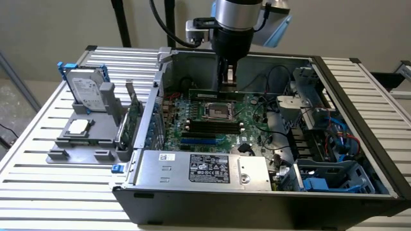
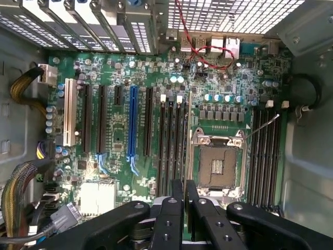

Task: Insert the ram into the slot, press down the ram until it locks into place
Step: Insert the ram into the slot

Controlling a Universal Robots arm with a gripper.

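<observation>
Ram (image 1: 205, 91): held level, long edge down, across the tips of the gripper (image 1: 226, 86). The jaws are clenched on its middle and both ends stick out past them. It hangs above the motherboard (image 1: 253, 132), clear of it and not yet seated.

In the exterior view the ram sits over the far edge of the CPU socket (image 1: 218, 110). How high it is, and which socket row lies under it, I cannot tell.

Slots (image 1: 205, 126): black, parallel, on the near side of the CPU socket, between it and the blue slot (image 1: 199, 141).

Wrist view: fingers (image 2: 170, 219) are drawn close together at the gripper (image 2: 183, 203). They run in line with the slots (image 2: 177, 140) just beside the CPU socket (image 2: 217, 164). A second slot group (image 2: 265, 156) lies on the socket's other side. The blue slot (image 2: 132, 125) is farther off among the expansion slots.

Case (image 1: 359, 125) is open. The power supply (image 1: 205, 168) is at its near edge. A hard drive (image 1: 86, 89) stands outside on the exterior view's left.
</observation>
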